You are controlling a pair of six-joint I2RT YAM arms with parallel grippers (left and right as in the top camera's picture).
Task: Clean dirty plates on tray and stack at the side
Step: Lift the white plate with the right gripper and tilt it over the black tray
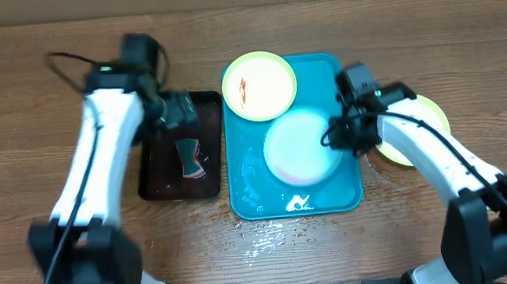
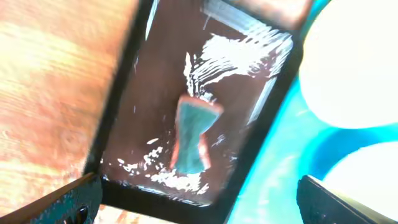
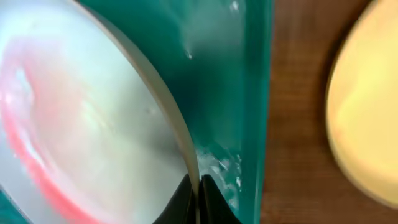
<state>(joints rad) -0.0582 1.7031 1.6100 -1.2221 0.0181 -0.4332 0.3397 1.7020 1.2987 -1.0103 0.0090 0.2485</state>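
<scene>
The tray lies lengthwise, front to back.

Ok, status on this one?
Left gripper open over sponge, black tray. Right gripper shut on blue plate rim. Smeared yellow plate on tray. Nothing blocking.

No text, label, brand, number or sign readable in any view. Tray, light blue plate, yellow-green plate and black tray show plain surfaces, with no print that can be made out. Left wrist view blurred.
</scene>
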